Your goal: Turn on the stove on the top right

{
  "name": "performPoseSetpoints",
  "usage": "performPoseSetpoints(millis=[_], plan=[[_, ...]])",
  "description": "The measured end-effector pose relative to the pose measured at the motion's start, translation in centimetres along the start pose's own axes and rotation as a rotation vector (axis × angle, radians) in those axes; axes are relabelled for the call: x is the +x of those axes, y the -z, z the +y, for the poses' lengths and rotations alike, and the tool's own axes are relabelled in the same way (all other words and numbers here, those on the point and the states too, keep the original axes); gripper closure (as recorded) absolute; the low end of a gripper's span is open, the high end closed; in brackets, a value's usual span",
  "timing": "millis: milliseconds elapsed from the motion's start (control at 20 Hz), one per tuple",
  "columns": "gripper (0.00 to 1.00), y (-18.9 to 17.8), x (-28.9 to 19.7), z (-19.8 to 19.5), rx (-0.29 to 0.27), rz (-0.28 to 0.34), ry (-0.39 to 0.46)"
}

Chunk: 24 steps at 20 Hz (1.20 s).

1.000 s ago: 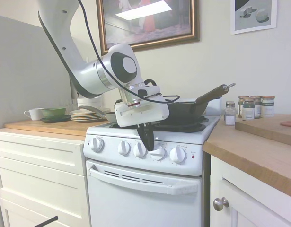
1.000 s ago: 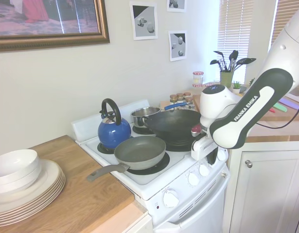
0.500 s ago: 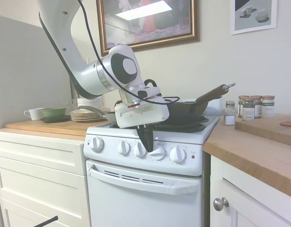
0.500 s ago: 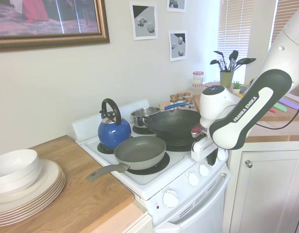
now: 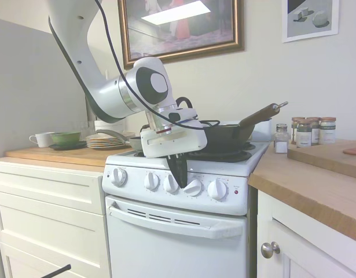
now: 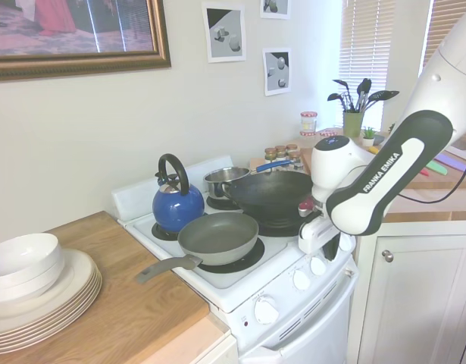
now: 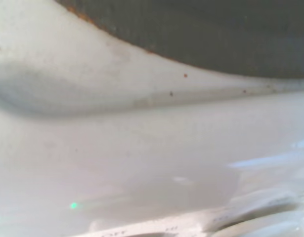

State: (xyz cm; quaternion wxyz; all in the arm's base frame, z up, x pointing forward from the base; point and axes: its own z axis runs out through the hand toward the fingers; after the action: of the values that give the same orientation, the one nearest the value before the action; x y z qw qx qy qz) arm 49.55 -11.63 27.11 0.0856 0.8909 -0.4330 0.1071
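- kitchen wall behind, white stove [image 5: 183,231] between wooden countertops [image 5: 316,185].
- gripper [image 5: 179,178] at the stove's front panel, fingers together, tips between the third and fourth knobs [image 5: 193,187].
- wok [image 6: 270,196] and frying pan [image 6: 217,236] on the burners.

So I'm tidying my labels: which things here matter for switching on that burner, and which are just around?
Job:
stove
knobs
gripper, at the knob row

Just around:
blue kettle
grey frying pan
black wok
small pot
plates
spice jars
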Motion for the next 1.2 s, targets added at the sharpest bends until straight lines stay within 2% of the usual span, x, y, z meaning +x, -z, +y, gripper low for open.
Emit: performPoseSetpoints(millis=[450,1050,1200], plan=[[1.0,-1.6,-0.1,0.2,-0.021,-0.01,0.004],[1.0,-2.6,-1.1,-0.2,-0.061,0.061,-0.001],[1.0,-2.9,-1.3,-0.3,-0.061,0.06,-0.002]])
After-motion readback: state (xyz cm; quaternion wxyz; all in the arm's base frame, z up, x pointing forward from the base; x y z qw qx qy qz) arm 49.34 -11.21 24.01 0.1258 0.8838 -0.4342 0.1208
